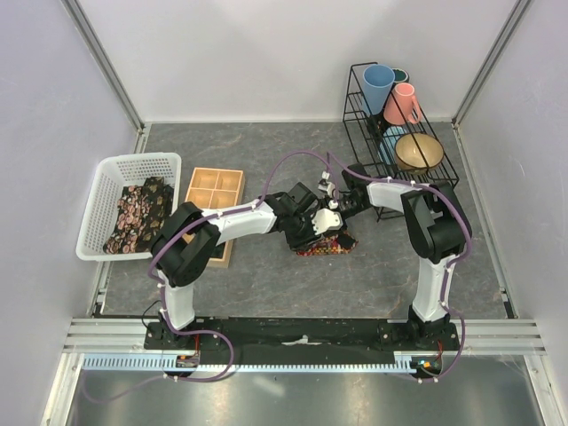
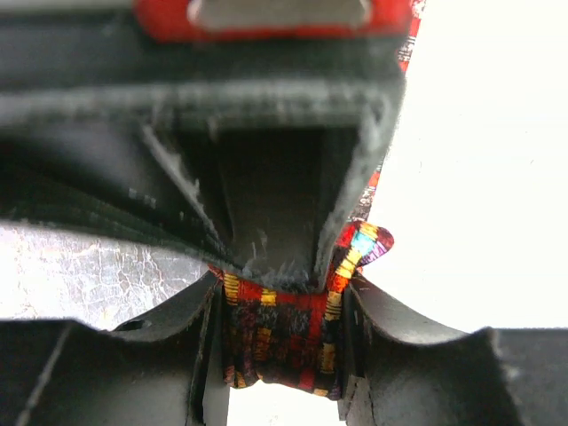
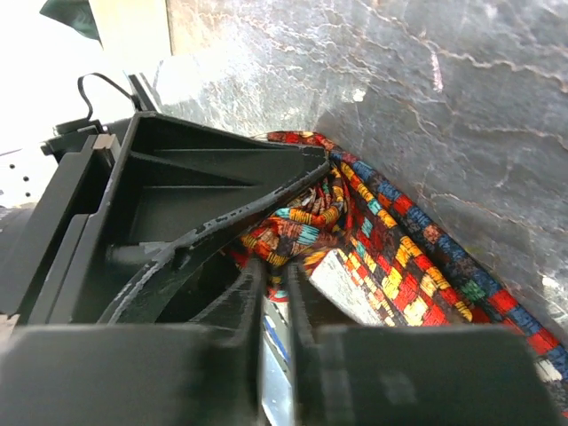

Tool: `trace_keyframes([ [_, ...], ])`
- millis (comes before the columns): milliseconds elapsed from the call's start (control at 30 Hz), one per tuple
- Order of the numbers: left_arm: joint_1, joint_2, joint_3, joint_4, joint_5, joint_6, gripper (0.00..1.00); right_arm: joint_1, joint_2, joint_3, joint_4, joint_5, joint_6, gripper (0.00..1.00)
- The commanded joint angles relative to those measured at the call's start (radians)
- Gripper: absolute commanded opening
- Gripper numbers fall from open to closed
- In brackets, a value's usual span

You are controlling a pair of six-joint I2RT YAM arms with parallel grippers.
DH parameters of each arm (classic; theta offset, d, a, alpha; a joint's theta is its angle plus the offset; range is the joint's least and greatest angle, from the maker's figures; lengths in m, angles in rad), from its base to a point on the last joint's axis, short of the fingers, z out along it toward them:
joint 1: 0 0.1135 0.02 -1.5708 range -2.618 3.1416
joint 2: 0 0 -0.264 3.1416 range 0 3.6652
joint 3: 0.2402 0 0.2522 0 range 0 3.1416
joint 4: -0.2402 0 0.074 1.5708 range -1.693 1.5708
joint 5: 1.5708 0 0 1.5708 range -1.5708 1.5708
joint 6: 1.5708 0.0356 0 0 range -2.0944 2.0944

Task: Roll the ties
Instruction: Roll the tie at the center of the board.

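Observation:
A tie (image 1: 327, 246) with a red, yellow and blue block print lies bunched in a partial roll on the grey table in the top view. My left gripper (image 1: 311, 232) comes from the left and is shut on it. In the left wrist view the rolled tie (image 2: 284, 333) is squeezed between both pads of the left gripper (image 2: 282, 346). My right gripper (image 1: 334, 222) reaches in from the right. Its fingers stand close together in the right wrist view, where the right gripper (image 3: 275, 277) is closing at a fold of the tie (image 3: 399, 257) beside its white label (image 3: 342, 284). More dark floral ties (image 1: 135, 217) lie in a basket.
The white basket (image 1: 106, 173) stands at the left. A wooden tray (image 1: 213, 188) with compartments sits beside it, partly under the left arm. A black wire rack (image 1: 357, 111) holding cups and a bowl (image 1: 419, 151) stands at the back right, close behind the right arm.

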Motion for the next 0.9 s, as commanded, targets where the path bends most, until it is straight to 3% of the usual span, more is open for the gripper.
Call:
trace_keyframes([
  [0,0.002,0.033,-0.031,-0.065,-0.054,-0.043,0.38,0.006,0.05,0.013,-0.06,0.118,-0.097,0.0],
  [133,0.007,-0.009,-0.052,-0.007,0.011,-0.06,0.55,0.003,0.049,0.003,-0.092,0.19,-0.152,0.0],
  [167,0.011,-0.027,-0.072,0.034,0.031,-0.067,0.61,0.0,0.043,-0.002,-0.092,0.212,-0.169,0.0],
  [200,0.013,-0.059,-0.084,0.063,0.048,-0.072,0.73,-0.003,0.041,-0.004,-0.092,0.247,-0.175,0.0],
  [300,0.02,-0.101,-0.122,0.155,0.122,-0.077,0.88,-0.014,0.039,-0.011,-0.091,0.314,-0.194,0.0],
  [467,0.031,-0.138,-0.153,0.261,0.205,-0.083,0.89,-0.025,0.038,-0.016,-0.077,0.388,-0.195,0.0],
  [800,0.042,-0.063,-0.149,0.418,0.205,-0.162,0.9,-0.026,0.058,-0.01,-0.057,0.437,-0.172,0.0],
  [867,0.042,-0.035,-0.146,0.418,0.194,-0.169,0.85,-0.025,0.059,-0.01,-0.059,0.434,-0.172,0.0],
])
